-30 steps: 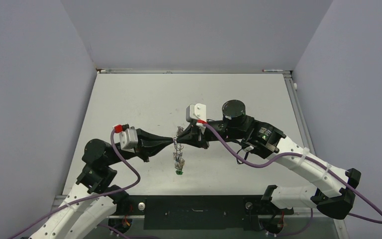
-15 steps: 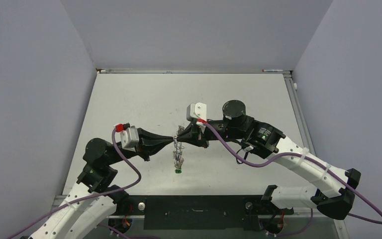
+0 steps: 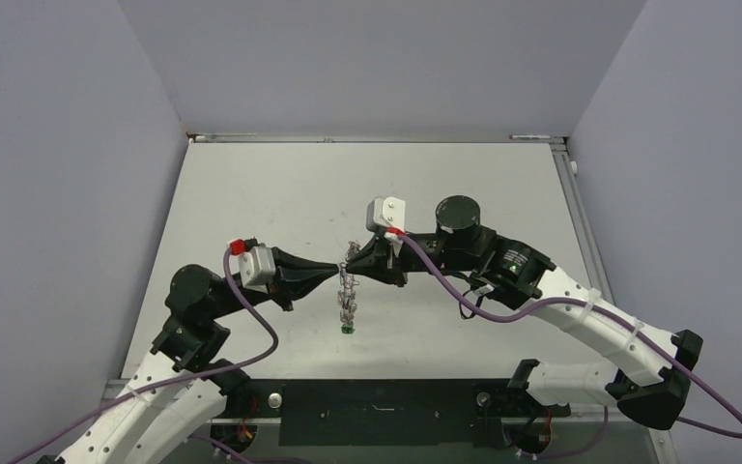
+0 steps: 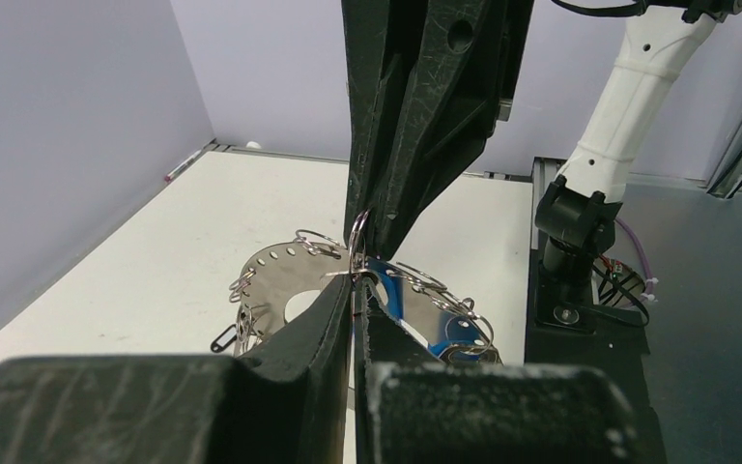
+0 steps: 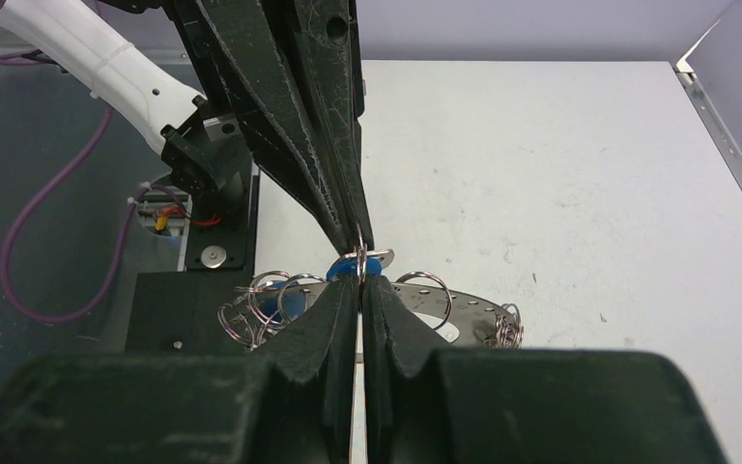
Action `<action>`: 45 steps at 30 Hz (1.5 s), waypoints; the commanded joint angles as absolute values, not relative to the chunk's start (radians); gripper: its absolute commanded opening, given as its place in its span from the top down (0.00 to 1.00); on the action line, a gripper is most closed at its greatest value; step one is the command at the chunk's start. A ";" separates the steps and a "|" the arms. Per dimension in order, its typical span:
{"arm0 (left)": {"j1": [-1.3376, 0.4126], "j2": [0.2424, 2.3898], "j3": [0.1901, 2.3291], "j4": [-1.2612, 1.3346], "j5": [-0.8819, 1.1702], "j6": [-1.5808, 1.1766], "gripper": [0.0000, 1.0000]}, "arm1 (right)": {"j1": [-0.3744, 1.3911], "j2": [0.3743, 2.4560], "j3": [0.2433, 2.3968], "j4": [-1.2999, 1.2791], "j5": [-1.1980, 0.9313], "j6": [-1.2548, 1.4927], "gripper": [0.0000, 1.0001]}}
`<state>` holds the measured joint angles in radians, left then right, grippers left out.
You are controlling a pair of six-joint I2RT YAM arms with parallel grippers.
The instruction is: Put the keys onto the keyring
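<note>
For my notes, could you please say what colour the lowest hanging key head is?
The key head is green, clearest in the top external view.

You see a silver keyring [image 4: 269, 274] punched with small holes, and a blue key head [image 5: 346, 268] just beyond the black fingers [image 5: 321, 329] of the right gripper [image 5: 360, 283].

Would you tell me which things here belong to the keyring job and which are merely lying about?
Job: keyring; blue-headed key; green-headed key; wire loop pinched between left hand and right hand.
Lying about: pen-like stick at the table's far edge.
</note>
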<state>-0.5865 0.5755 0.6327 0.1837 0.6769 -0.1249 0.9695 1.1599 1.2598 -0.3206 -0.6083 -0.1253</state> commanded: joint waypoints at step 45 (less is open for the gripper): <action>-0.577 0.562 0.619 0.332 0.727 -0.274 0.80 | 0.960 1.139 1.302 -0.265 -0.706 -0.134 0.95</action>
<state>-0.5808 0.5423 0.6216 0.2665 0.6979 -0.2405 0.9627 1.1500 1.2594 -0.3290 -0.6716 -0.1196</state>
